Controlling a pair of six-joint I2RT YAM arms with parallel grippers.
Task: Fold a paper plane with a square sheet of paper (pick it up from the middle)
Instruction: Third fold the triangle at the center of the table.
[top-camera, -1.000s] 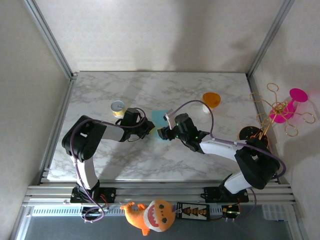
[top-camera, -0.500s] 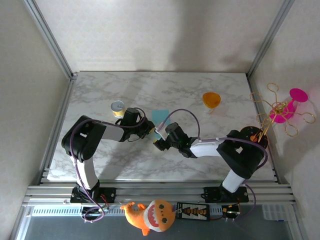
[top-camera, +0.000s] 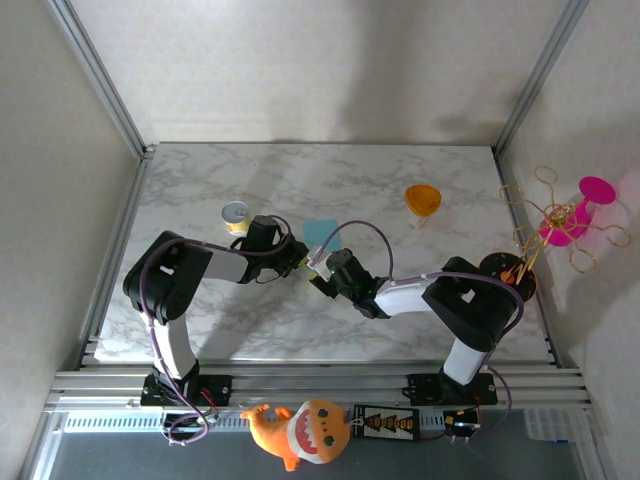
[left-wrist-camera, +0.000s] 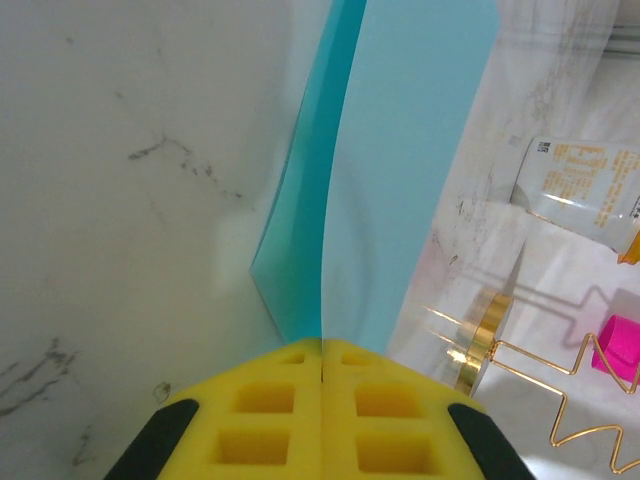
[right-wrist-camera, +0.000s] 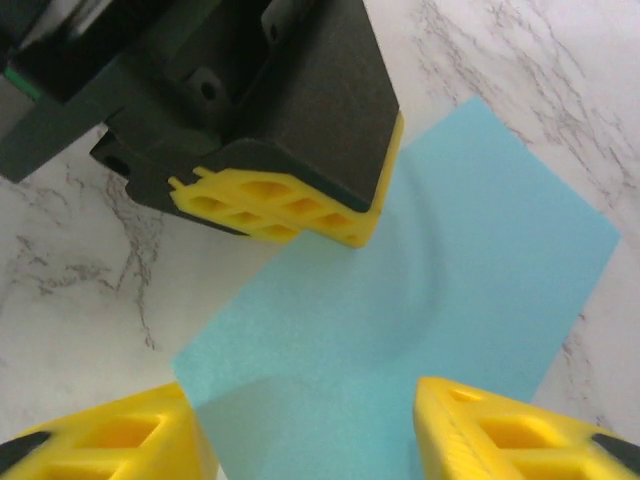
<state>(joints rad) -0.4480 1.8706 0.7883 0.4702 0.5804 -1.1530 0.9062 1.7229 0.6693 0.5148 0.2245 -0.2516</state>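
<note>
The square sheet of paper (top-camera: 320, 231) is teal-blue and lies mid-table, one edge lifted and bowed. My left gripper (top-camera: 297, 262) is shut on that edge; in the left wrist view its yellow pads (left-wrist-camera: 270, 400) press together on the paper (left-wrist-camera: 400, 150), which curves up and away. My right gripper (top-camera: 318, 276) sits close beside the left one. In the right wrist view the right gripper (right-wrist-camera: 310, 440) stands open, its fingers on either side of the sheet's near corner (right-wrist-camera: 430, 300). The left gripper's pads (right-wrist-camera: 290, 215) pinch the sheet just beyond.
A small yellow can (top-camera: 236, 214) stands left of the grippers. An orange cup (top-camera: 422, 199) is at the back right. A gold wire stand with a pink piece (top-camera: 560, 220) sits at the right edge. A plush toy (top-camera: 300, 430) lies below the table front.
My right gripper has swung left, up against the left gripper and the paper, and its jaws opened wider and then narrowed. The left gripper has held still on the sheet.
</note>
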